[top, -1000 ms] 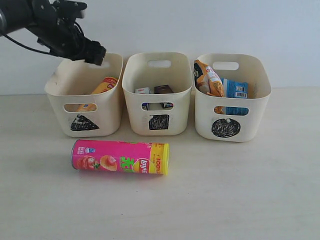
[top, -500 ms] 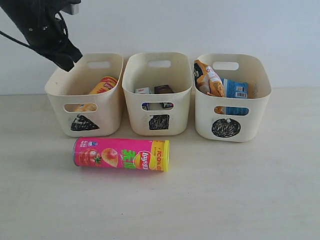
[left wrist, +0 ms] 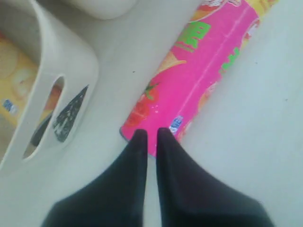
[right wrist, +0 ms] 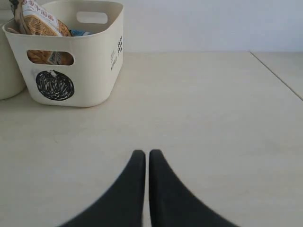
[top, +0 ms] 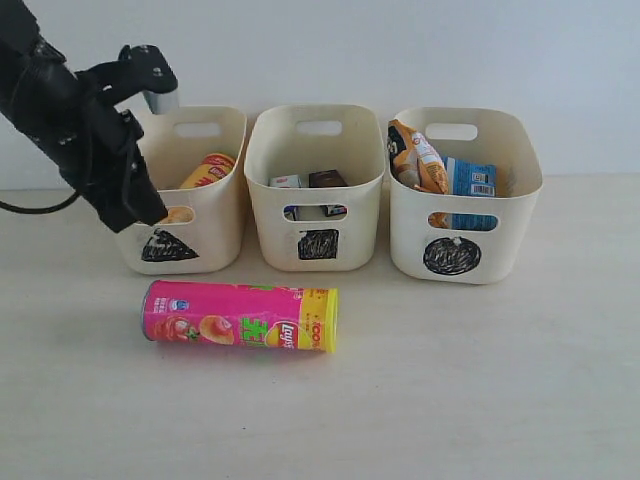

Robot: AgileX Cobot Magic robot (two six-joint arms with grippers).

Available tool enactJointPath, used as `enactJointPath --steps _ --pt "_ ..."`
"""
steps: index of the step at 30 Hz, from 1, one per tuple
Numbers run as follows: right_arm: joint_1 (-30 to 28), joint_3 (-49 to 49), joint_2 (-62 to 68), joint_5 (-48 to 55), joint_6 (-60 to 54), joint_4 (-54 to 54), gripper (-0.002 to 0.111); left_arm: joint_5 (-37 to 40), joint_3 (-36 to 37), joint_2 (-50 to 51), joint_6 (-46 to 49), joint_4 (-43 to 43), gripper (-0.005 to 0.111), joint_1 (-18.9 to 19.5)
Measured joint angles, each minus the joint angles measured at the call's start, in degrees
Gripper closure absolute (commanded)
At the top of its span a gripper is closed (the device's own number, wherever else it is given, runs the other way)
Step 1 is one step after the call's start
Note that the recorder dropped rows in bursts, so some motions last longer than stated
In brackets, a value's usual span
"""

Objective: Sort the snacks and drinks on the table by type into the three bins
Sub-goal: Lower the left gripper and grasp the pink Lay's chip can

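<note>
The pink tube (top: 240, 316) lies on its side on the table (top: 480, 380), just in front of the triangle bin (top: 215, 225) and the square bin (top: 265, 200), apart from both, with its yellow end toward the right. The left gripper (left wrist: 147, 135), jaws pressed together and holding nothing, hangs near the tube's pink end without touching it. It is in front of the triangle bin, clear of it, and the arm hides part of that bin's wall and handle slot. A yellow tube (top: 207, 170) leans inside that bin. The square bin holds a dark carton (top: 327, 179) and a white carton (top: 286, 182). The circle bin (top: 500, 225) holds an orange packet (top: 418, 158) and a blue packet (top: 470, 177). The right gripper (right wrist: 143, 153), jaws together and empty, sits low over bare table, well apart from the circle bin
</note>
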Motion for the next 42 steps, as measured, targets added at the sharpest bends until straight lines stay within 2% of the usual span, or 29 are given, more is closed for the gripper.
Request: enactJointPath --steps 5,7,9,11,13,17,28,31,35,38,40,42 --pt "0.00 0.00 0.00 0.00 0.00 0.00 0.108 0.49 1.34 0.39 6.64 -1.23 0.101 -5.14" --pt "0.00 0.00 0.00 0.00 0.00 0.00 0.108 0.90 1.34 1.19 8.54 -1.48 0.091 -6.81" --pt "0.00 0.00 0.00 0.00 0.00 0.00 0.108 1.16 1.34 2.67 10.48 -1.67 0.047 -8.77" --pt "0.00 0.00 0.00 0.00 0.00 0.00 0.108 1.15 1.34 4.14 11.05 -1.67 0.017 -9.54" --pt "0.00 0.00 0.00 0.00 0.00 0.00 0.108 1.15 1.34 5.95 10.36 -1.71 0.013 -9.64" --pt "0.00 0.00 0.00 0.00 0.00 0.00 0.108 0.75 1.34 9.15 9.05 -0.05 0.013 -9.64" --pt "0.00 0.00 0.00 0.00 0.00 0.00 0.108 -7.09 1.34 16.19 9.98 1.46 0.013 -9.64" --pt "0.00 0.00 0.00 0.00 0.00 0.00 0.108 -8.81 1.34 17.87 9.98 1.81 0.020 -9.64" --pt "0.00 0.00 0.00 0.00 0.00 0.00 0.108 -10.74 1.34 19.24 9.98 1.89 0.040 -9.64" --pt "0.00 0.00 0.00 0.00 0.00 0.00 0.108 -11.60 1.34 20.20 10.30 1.89 0.070 -9.64" --pt "0.00 0.00 0.00 0.00 0.00 0.00 0.108 -11.99 1.34 20.14 10.77 2.35 0.102 -9.64" --pt "0.00 0.00 0.00 0.00 0.00 0.00 0.108 -11.87 1.34 20.14 11.02 3.33 0.103 -9.64"
